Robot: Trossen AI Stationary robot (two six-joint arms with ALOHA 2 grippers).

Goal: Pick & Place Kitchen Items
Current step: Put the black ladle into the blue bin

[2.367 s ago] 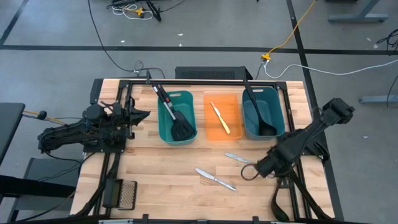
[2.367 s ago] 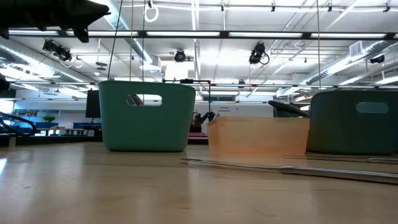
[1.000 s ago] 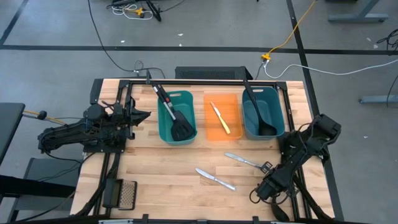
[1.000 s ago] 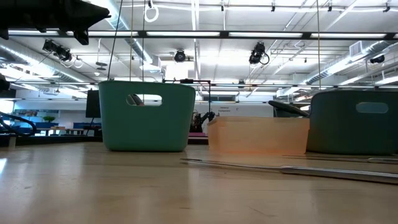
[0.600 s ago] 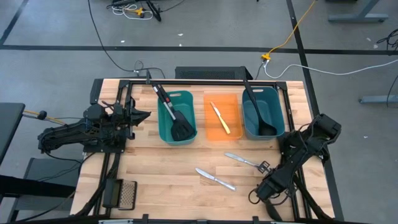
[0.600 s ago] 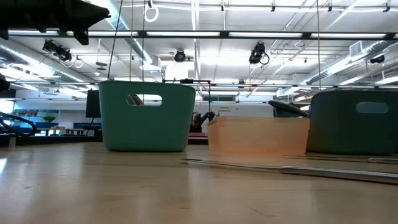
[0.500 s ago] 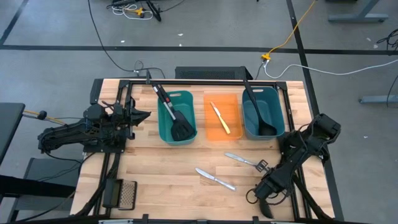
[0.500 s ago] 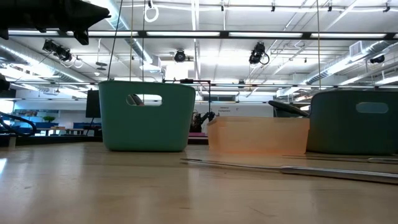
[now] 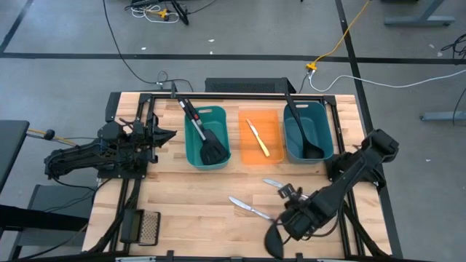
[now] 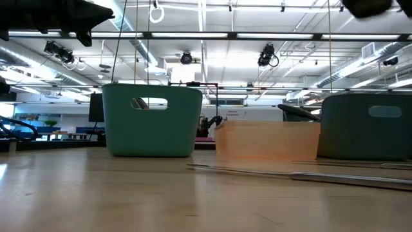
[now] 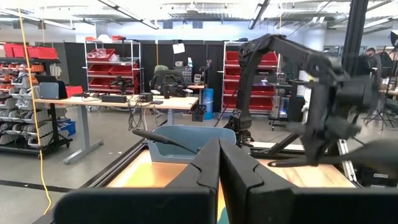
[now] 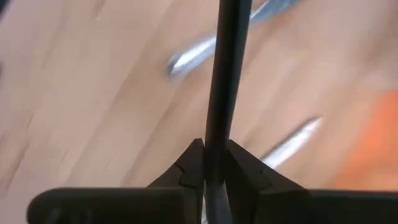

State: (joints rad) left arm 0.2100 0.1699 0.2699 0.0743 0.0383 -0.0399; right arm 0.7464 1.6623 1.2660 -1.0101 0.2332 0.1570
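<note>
High view. The left gripper (image 9: 169,134) waits at the desk's (image 9: 182,196) left edge, beside the left teal bin (image 9: 207,137), which holds a black spatula (image 9: 204,138). The orange bin (image 9: 261,137) holds a yellow-handled knife (image 9: 257,137); the right teal bin (image 9: 308,131) holds a second black utensil (image 9: 303,131). Two silver knives lie on the bare wood, one near the bins (image 9: 275,183) and one nearer the front edge (image 9: 247,207). The right gripper (image 9: 290,211) reaches over the front right of the desk, next to both knives, carrying a ladle (image 9: 274,240) whose bowl hangs near the front edge.

Low view. The three bins stand in a row, with the knives lying flat before them.

Left wrist view. The left jaws are pressed together, holding nothing.

Right wrist view. The right jaws are clamped on the ladle's thin dark handle (image 12: 225,74), above the desk and the blurred knives.
</note>
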